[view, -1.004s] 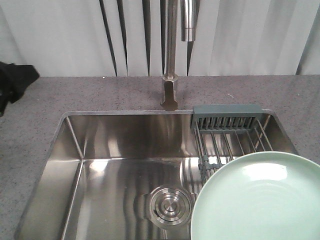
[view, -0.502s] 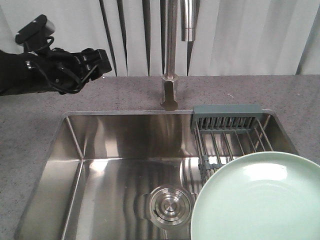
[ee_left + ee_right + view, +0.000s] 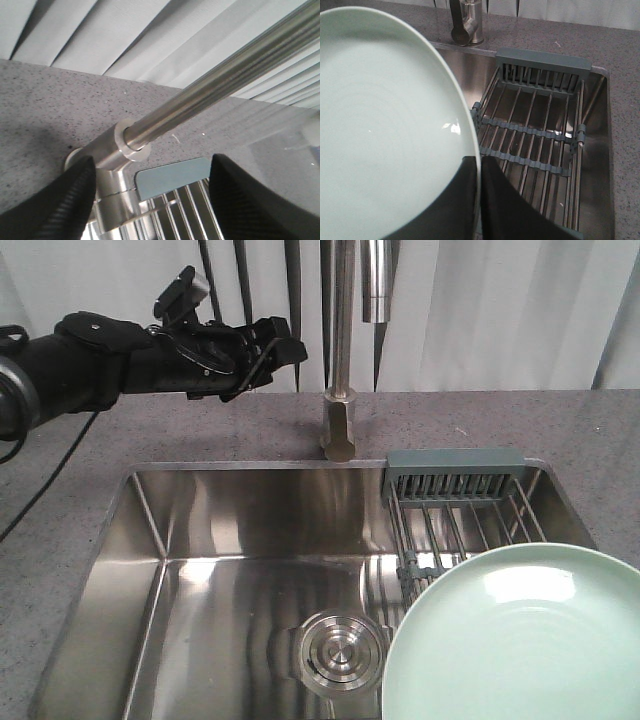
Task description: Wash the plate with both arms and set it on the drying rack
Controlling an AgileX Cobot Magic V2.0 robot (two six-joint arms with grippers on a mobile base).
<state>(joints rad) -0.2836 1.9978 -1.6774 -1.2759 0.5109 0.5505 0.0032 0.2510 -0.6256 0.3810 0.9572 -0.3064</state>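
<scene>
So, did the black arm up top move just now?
Yes. The left pincer swung in from the left edge and now sits close to the faucet stem.

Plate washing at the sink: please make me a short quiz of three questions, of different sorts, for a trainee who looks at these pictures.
1. True or false: the left gripper holds the plate.
2. Which thing is the left gripper nearest to? A the drain; B the faucet; C the drying rack.
3. Fill in: the right gripper is shut on the plate's ____.
Key: 1 false, the left gripper is open and empty; 2 B; 3 rim.
</scene>
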